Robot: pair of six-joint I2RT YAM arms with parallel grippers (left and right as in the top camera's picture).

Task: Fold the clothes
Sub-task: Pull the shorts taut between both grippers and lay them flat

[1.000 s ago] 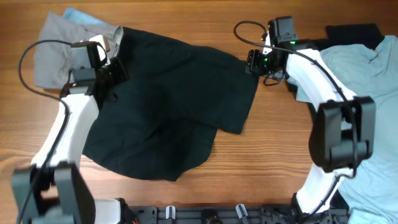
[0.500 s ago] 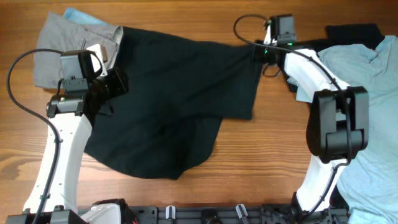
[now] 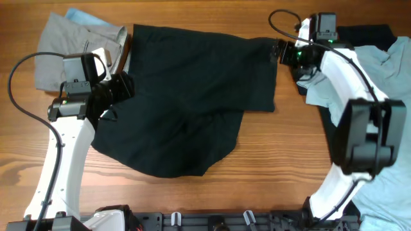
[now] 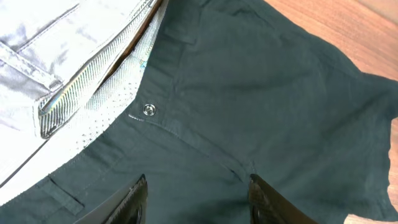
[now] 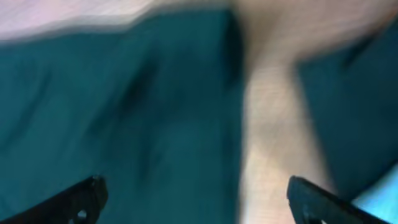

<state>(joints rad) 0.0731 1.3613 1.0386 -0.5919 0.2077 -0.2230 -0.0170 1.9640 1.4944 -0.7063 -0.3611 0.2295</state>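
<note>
Overhead: creased matte black shorts (image 3: 192,102), seemingly woven

On my screen both arms share a black base rail (image 3: 212,221). The left arm (image 3: 61,160), at the rail's left end, has smooth white links and black joint housings. The right arm (image 3: 347,70), at the other end, matches it, with a bulky black elbow block (image 3: 366,135). Farthest from the rail, a thin black cable (image 3: 10,86) loops off each wrist, and a small green light (image 3: 329,42) glows there. The left gripper (image 4: 198,199) and right gripper (image 5: 196,199) have matte black fingers (image 4: 134,199).
</note>
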